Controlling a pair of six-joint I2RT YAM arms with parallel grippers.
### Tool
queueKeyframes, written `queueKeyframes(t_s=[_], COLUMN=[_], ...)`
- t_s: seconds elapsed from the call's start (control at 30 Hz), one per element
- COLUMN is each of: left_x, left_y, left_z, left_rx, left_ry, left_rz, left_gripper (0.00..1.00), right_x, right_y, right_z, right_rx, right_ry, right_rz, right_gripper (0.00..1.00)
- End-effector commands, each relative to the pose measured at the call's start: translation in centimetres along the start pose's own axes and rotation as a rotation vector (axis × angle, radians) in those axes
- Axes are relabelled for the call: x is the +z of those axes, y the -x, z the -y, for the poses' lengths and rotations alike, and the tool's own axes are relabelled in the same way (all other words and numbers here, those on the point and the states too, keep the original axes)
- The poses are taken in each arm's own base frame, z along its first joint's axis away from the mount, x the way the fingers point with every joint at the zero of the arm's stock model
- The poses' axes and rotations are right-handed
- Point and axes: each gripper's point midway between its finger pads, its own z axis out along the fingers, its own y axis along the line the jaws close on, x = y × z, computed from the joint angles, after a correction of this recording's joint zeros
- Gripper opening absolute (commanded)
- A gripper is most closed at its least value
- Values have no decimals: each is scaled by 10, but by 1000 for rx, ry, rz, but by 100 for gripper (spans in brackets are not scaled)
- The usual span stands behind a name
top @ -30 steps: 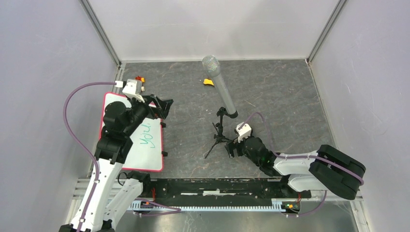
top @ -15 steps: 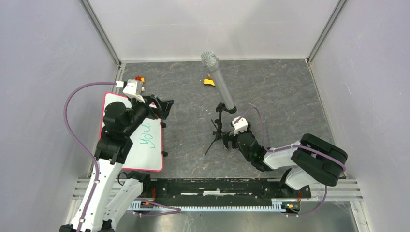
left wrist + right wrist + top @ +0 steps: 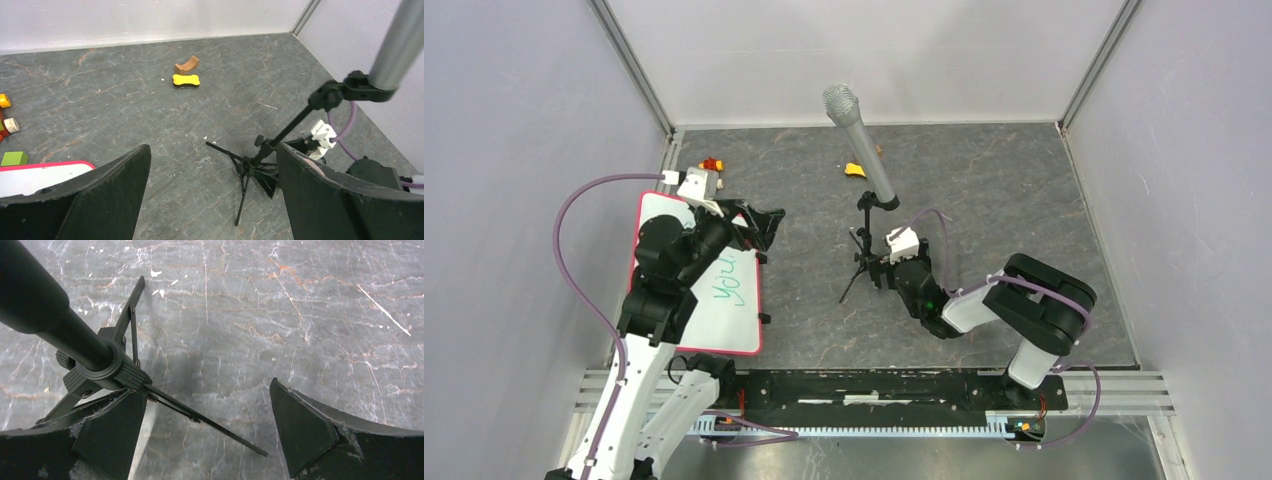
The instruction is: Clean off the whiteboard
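My left claw (image 3: pixel 761 226) is hanging spread wide, gripping nothing, above the far right corner of the whiteboard (image 3: pixel 724 320). The board is lying flat on the left side of the table (image 3: pixel 1004 200), with green handwriting (image 3: pixel 724 285) showing on it. My right claw (image 3: pixel 879 276) is likewise gaping, sitting low at the foot of a microphone stand (image 3: pixel 861 262) mid-table. One finger (image 3: pixel 107 432) is lying against a tripod leg (image 3: pixel 200 417), though I cannot tell whether they are touching. A yellow block (image 3: pixel 185 80), possibly an eraser, is lying well beyond the stand.
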Motion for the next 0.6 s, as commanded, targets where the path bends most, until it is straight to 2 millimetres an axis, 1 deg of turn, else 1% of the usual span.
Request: queueKeyframes(t_s=[0.0,0.2,0.33,0.47,0.57], left_x=[-4,-7,-8,-8,-8], left_y=[10,13,12,12,11], left_z=[2,3,6,7,8], left_rx=[60,68,69,73,72], left_ry=[-12,-2,-13,-16,-15], left_rz=[47,64,62,62,60], left_gripper=[100,100,100,100,100], right_x=[21,49,68,86,101], right_y=[18,20,29,33,28], right_z=[3,4,4,7,4], right_rx=[20,45,49,60,92], right_ry=[-42,-51,-66,-82,-65], right_rz=[33,1,0,-9,-62], right_gripper=[98,98,98,98,98])
